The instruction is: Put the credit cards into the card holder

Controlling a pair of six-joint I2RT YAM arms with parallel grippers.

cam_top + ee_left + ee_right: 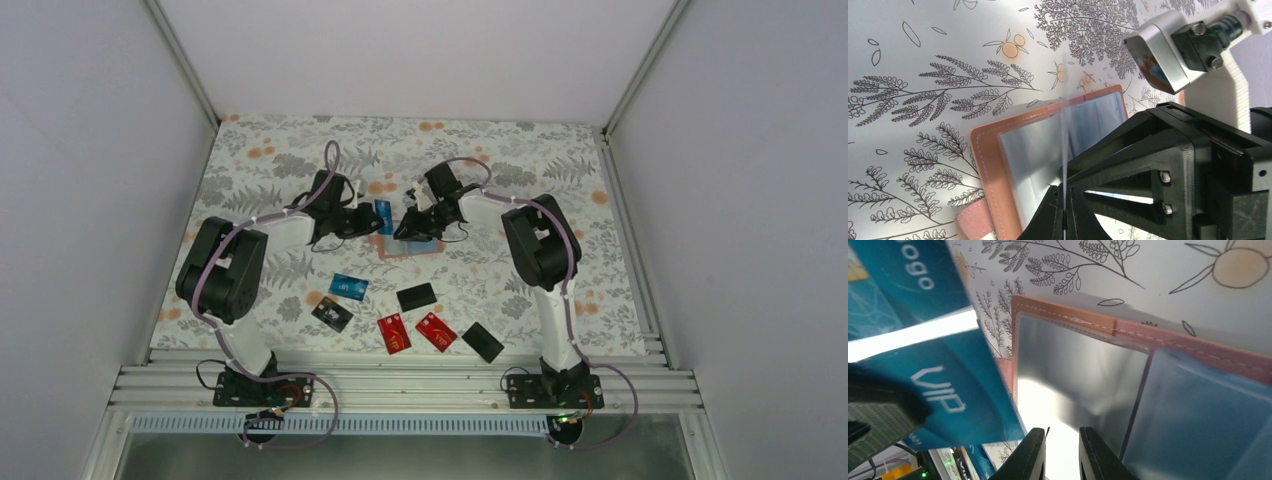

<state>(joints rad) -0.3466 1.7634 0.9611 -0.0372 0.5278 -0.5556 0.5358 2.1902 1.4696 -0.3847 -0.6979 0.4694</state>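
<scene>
The card holder [1033,150] lies open in the middle of the surface [560,180], with free room around it. The left end effector [1064,200] is clenched on a blue credit card [948,390], whose long axis runs away from the bases. This card is edge-on in the left wrist view and shows its "VIP" face in the right wrist view. The right end effector [1062,450] is partly open and empty.

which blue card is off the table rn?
The blue card pinched in the left gripper, over the open card holder. The other blue card lies flat, untouched.
</scene>
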